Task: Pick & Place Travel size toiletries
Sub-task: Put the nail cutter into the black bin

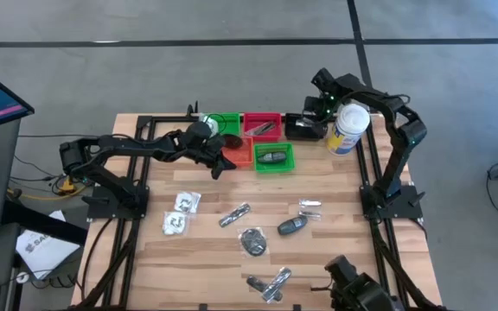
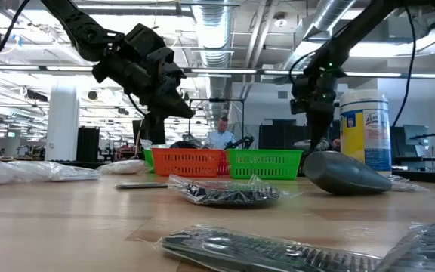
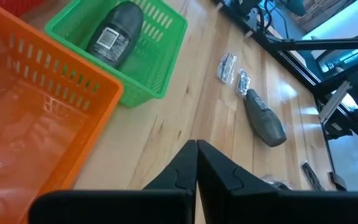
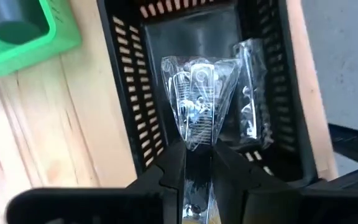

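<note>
Right gripper hangs over the black tray at the far edge of the desk, jaws pinched on a clear crinkly packet with something silvery in it; the packet stands up out of the jaws above the tray floor. A second slim clear packet already lies in that tray, by one wall.

Left gripper is above the orange tray, jaws fully closed, holding nothing.

Green tray next to the orange one holds a dark grey oval item with a label. Red tray has something slim and dark in it, can't make out what. Orange tray contents are hard to tell, clear plastic glints and something dark and oval at the far left.

Loose on the desk: white-filled packets, a silvery sachet, black round piece in plastic, grey oval, more packets near the front edge. White canister stands beside the black tray.

Low view: a person shows far behind the trays, partly hidden.
</note>
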